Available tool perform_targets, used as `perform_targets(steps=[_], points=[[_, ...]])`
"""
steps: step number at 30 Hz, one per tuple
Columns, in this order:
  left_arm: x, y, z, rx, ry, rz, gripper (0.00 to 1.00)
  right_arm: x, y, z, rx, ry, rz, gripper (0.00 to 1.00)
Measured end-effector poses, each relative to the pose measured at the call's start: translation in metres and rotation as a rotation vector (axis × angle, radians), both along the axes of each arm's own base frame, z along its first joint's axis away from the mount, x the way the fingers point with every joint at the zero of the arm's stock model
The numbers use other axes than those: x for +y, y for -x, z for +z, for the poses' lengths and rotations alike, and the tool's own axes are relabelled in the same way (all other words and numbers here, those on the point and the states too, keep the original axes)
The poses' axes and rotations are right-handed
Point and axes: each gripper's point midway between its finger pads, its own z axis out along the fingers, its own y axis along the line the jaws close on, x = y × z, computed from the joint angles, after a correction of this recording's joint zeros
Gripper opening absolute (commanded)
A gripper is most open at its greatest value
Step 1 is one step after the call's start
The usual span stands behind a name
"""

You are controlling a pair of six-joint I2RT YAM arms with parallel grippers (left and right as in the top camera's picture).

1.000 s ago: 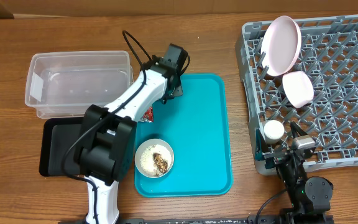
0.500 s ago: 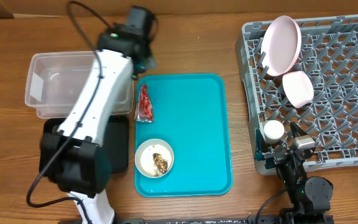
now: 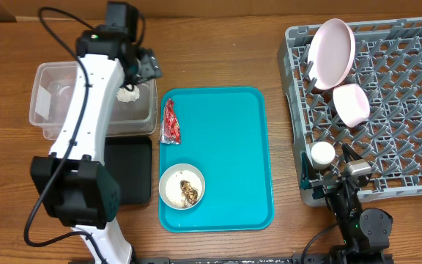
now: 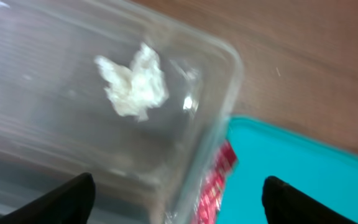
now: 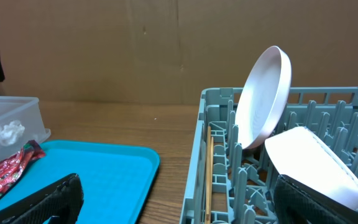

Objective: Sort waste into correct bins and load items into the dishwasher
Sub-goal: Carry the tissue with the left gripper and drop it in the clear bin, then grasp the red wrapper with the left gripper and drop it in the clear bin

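Observation:
The white tissue wad (image 3: 128, 94) (image 4: 134, 82) lies inside the clear tub (image 3: 50, 117), near its right end. My left gripper (image 3: 145, 66) (image 4: 179, 208) hovers open just above that end, with nothing between its fingers (image 4: 64, 200). The red wrapper (image 3: 170, 122) (image 4: 217, 182) lies on the teal tray (image 3: 233, 147). A greyish bowl (image 3: 182, 185) of rice and brown scraps sits at the tray's front left. In the grey dish rack (image 3: 409, 110) stand the pink plate (image 3: 330, 51) (image 5: 263, 99), pink bowl (image 3: 351, 104) and white cup (image 3: 321, 153). Chopsticks (image 5: 209, 174) lie along the rack's left wall. My right gripper (image 3: 343, 174) (image 5: 179, 211) rests open by the rack's front left corner.
The black tray (image 3: 127, 170) lies in front of the clear tub, partly under my left arm. Bare wooden table (image 3: 218, 51) runs behind the teal tray and between tray and rack. A cardboard wall (image 5: 135, 43) closes the far side.
My left arm swung from the teal tray's back left corner to above the clear tub. Its gripper opened and the tissue wad now lies in the tub. The right arm stayed still.

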Motion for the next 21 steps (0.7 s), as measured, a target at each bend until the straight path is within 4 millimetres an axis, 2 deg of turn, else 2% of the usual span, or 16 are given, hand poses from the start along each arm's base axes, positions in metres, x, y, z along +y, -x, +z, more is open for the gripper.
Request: perform_targets(steps=[6,10,13,18,21], points=[[-0.065,0.028,-0.008,0.070,-0.048,-0.166,0.69,0.000,0.000,0.000,0.001,0.000,0.000,1.00],[-0.095,0.052,-0.029,0.119,-0.134,-0.217,0.71,0.000,0.000,0.000,0.000,0.000,0.000,1.00],[-0.095,0.069,-0.059,0.174,-0.213,-0.197,0.72,0.000,0.000,0.000,0.000,0.000,0.000,1.00],[-0.081,0.074,-0.111,0.218,-0.277,-0.155,0.72,0.000,0.000,0.000,0.000,0.000,0.000,1.00],[-0.076,0.079,-0.133,0.249,-0.298,-0.152,0.67,0.000,0.000,0.000,0.000,0.000,0.000,1.00]])
